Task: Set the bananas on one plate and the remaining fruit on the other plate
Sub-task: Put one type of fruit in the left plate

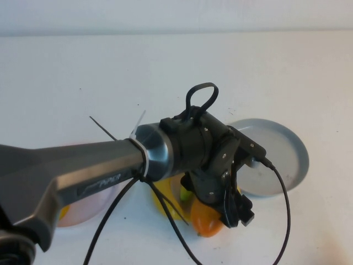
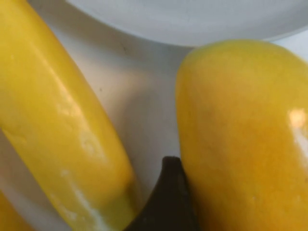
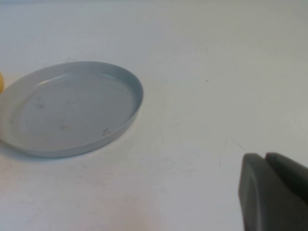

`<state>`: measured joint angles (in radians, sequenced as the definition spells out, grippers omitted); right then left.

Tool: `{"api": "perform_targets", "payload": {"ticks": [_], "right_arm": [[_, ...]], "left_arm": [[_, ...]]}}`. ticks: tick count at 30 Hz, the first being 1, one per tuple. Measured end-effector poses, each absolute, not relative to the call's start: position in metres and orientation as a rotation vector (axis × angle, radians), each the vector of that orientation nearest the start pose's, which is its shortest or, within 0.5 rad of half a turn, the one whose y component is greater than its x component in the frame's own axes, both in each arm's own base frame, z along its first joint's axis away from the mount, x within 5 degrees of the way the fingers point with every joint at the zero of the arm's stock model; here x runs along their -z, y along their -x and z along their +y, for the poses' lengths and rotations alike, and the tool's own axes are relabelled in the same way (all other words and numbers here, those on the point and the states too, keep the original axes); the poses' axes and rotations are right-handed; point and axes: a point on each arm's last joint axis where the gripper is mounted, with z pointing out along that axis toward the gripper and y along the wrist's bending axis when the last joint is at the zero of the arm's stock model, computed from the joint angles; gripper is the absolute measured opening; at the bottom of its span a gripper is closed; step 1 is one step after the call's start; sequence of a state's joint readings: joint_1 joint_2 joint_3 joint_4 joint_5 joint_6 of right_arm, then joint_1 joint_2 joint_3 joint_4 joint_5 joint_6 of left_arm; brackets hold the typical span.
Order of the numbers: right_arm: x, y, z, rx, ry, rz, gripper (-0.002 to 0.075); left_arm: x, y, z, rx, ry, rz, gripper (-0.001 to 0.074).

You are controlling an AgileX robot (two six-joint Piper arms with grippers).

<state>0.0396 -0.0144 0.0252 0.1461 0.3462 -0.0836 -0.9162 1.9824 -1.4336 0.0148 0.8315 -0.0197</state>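
Left wrist view: left hand (image 2: 166,202) state unclear, finger between banana (image 2: 57,120) and mango (image 2: 245,139) | right hand (image 3: 272,192) closed, empty

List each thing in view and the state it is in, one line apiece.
Grey plate: flat on the table, nothing on it.
Pink plate: mostly hidden under the left arm; contents cannot be told.
Banana: lying on the table, not on a plate.
Mango: on the table beside the banana, a fingertip against it.
Left gripper: down over the fruit, closed around the mango.
Right gripper: shut, over bare table, holding nothing.
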Motion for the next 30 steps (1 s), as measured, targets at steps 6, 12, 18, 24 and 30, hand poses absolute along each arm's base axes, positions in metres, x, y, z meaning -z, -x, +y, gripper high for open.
{"api": "perform_targets", "payload": {"ticks": [6, 12, 18, 24, 30], "right_arm": [[-0.175, -0.053, 0.007, -0.111, 0.021, 1.838, -0.0015], [-0.175, -0.053, 0.007, -0.111, 0.021, 1.838, -0.0015], [-0.175, -0.053, 0.007, -0.111, 0.021, 1.838, -0.0016], [-0.175, -0.053, 0.007, -0.111, 0.021, 1.838, -0.0015], [-0.175, -0.053, 0.007, -0.111, 0.021, 1.838, -0.0015]], "left_arm": [[-0.226, -0.245, -0.315, 0.222, -1.215, 2.514, 0.0560], [-0.274, -0.265, -0.272, 0.246, -1.016, 2.508, 0.0560], [-0.279, -0.298, -0.209, 0.127, -0.780, 2.704, 0.0560], [-0.272, -0.313, -0.165, 0.068, -0.622, 2.799, 0.0560], [-0.258, -0.313, -0.131, 0.024, -0.495, 2.858, 0.0560]]}}
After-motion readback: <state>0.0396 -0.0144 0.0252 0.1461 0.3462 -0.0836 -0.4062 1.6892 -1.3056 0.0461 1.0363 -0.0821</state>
